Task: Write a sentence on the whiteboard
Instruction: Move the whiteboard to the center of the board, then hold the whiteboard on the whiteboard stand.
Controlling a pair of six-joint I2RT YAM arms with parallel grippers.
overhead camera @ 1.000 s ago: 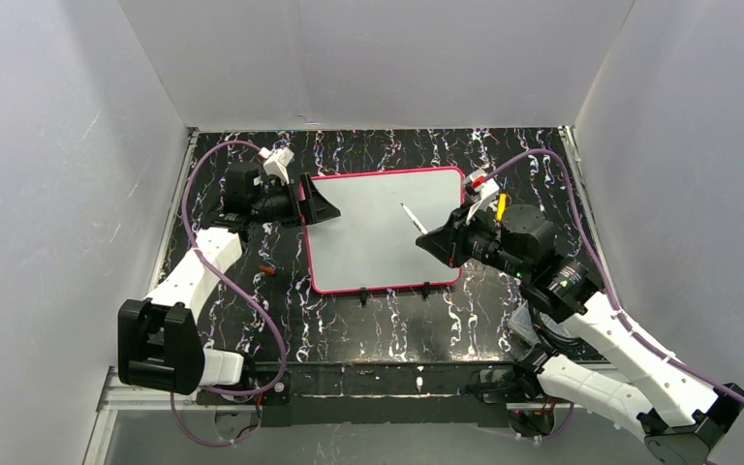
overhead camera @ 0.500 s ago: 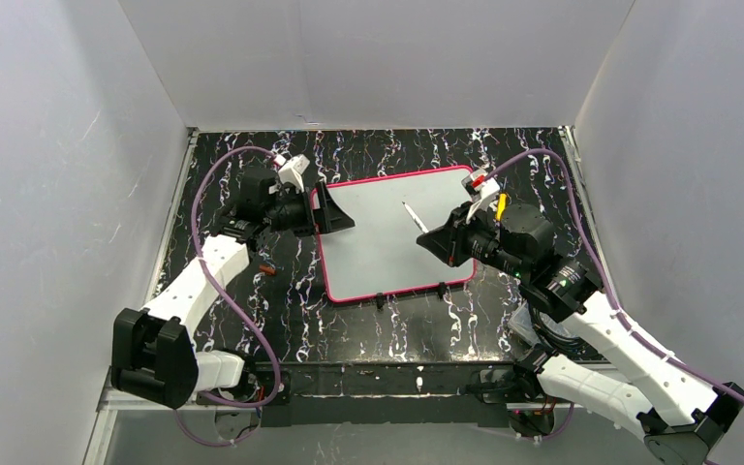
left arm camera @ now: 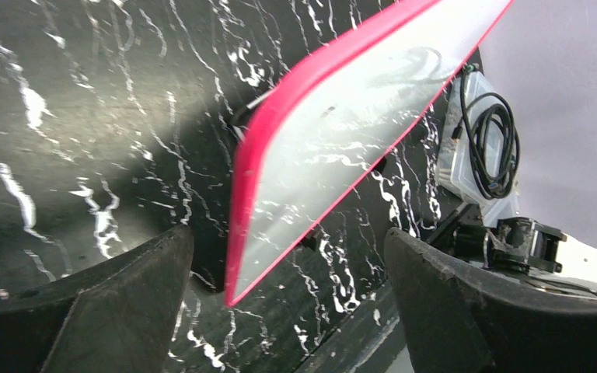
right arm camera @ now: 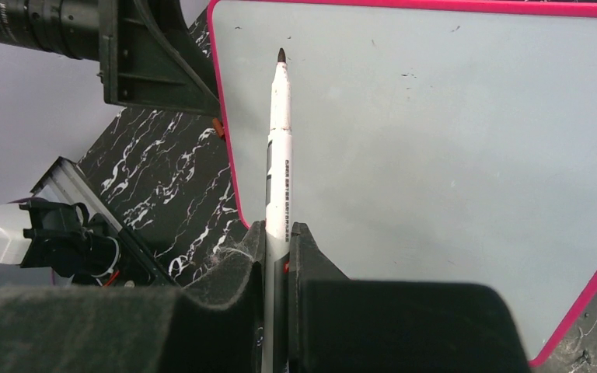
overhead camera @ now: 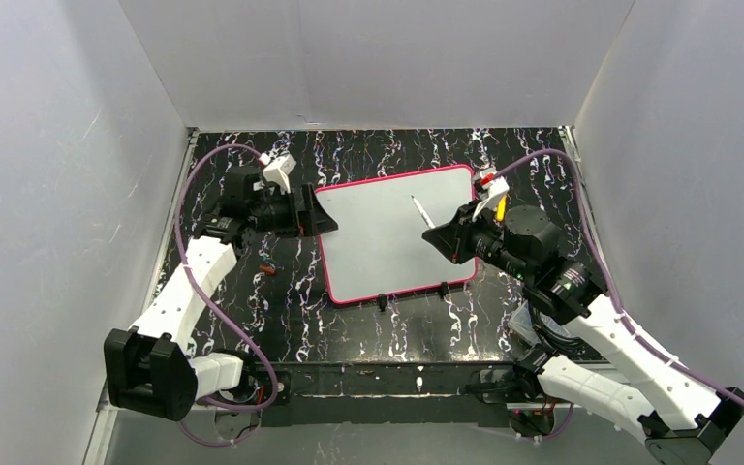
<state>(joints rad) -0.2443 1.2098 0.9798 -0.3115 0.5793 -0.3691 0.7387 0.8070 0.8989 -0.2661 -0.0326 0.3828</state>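
- Whiteboard (overhead camera: 387,247) stands leaning back in the middle of the black, white-streaked tabletop (overhead camera: 397,329), between the two arms.
- Its long sides run from left to right. It is turned a little, so its right end sits farther back than its left end.
- It has a thin pink frame with round corners. Two small black clip feet (overhead camera: 381,302) stick out from its near long side.
- The left hand (overhead camera: 315,211) is wide open at the short left side of the board. In the left wrist view the pink corner sits between the two black fingers (left arm camera: 124,303), with a gap on each side.
- The right hand (overhead camera: 443,235) is in front of the right part of the board. It is squeezed shut on a white marker pen (overhead camera: 421,212).
- The pen is long and thin. Its dark tip points away from the hand, to the far left, across the board.
- The tip is in front of the white face of the board. I cannot tell if it touches the board.
- In the right wrist view the white face has a few tiny dark specks.
- A small reddish thing (overhead camera: 266,268) lies on the tabletop to the left of the board, not touching it. It is too small to tell what it is.
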